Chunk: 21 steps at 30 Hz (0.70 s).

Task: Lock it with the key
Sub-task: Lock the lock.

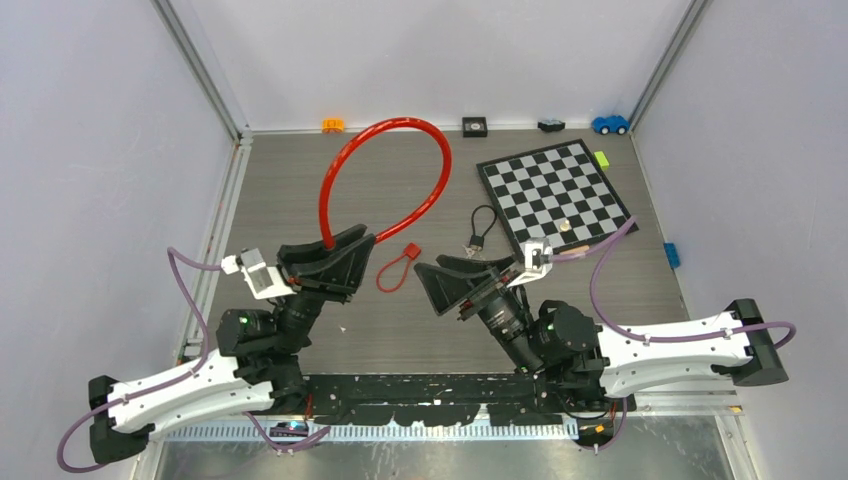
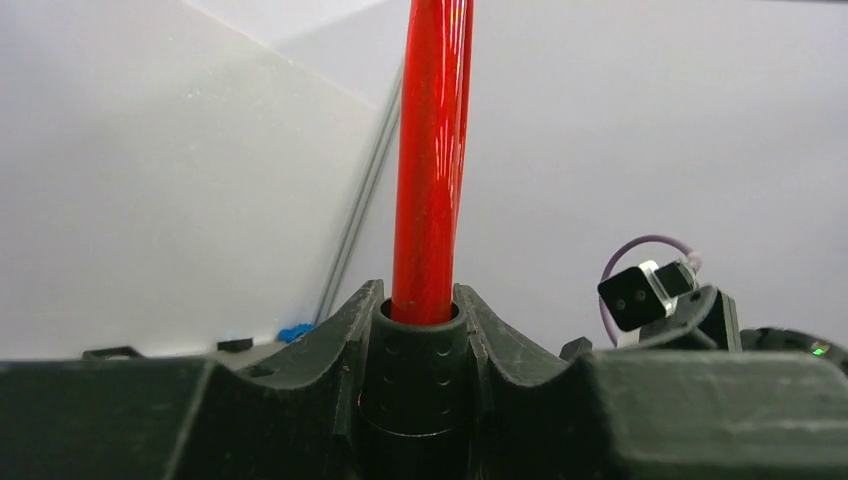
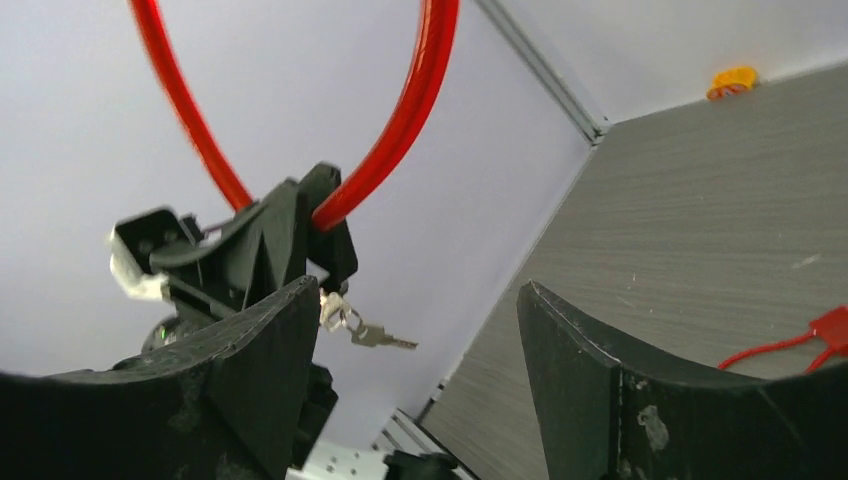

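Currently left gripper (image 1: 335,262) clamps the lock barrel (image 2: 420,370); right gripper (image 3: 415,300), wide and empty, should pinch the key (image 3: 375,337) dangling beside that barrel squarely.

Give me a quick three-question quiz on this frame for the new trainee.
1. True or false: the right gripper is shut on the keys.
2. What holds the red cable lock? A) left gripper B) right gripper C) nothing
3. What pattern is on the board at the far right of the table?

Key: 1 false, its jaws stand open and empty; 2 A; 3 checkered.
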Available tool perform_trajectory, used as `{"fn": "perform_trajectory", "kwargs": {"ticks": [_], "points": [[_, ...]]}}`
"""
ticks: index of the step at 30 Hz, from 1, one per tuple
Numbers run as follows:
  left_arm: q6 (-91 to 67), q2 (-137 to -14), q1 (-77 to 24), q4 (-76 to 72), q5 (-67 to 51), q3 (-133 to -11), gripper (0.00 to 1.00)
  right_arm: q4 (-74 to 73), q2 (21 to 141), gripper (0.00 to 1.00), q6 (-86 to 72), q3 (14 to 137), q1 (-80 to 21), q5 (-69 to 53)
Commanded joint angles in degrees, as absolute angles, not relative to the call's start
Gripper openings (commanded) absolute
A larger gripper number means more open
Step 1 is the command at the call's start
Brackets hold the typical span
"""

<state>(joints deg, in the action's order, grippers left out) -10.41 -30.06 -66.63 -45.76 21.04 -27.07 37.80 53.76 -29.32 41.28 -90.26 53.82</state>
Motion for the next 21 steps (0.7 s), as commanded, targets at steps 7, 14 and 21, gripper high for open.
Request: {"fn": "perform_trajectory", "kwargs": {"ticks": [7, 14, 21], "points": [[-15.8, -32.0, -66.6, -57.0, 21.0, -33.1, 0.0, 53.4, 56.4, 0.79, 4.3, 40.1, -90.1, 30.5], [-16.3, -33.0, -66.5, -57.6, 19.8, -32.5, 0.0, 60.5, 60.9, 0.71, -4.8, 47.1, -89.8, 45.6], [-16.9, -32.9, -66.6, -57.2, 18.9, -31.5, 0.0, 59.7, 61.9, 0.72, -13.6, 53.8, -88.9, 56.9]]}}
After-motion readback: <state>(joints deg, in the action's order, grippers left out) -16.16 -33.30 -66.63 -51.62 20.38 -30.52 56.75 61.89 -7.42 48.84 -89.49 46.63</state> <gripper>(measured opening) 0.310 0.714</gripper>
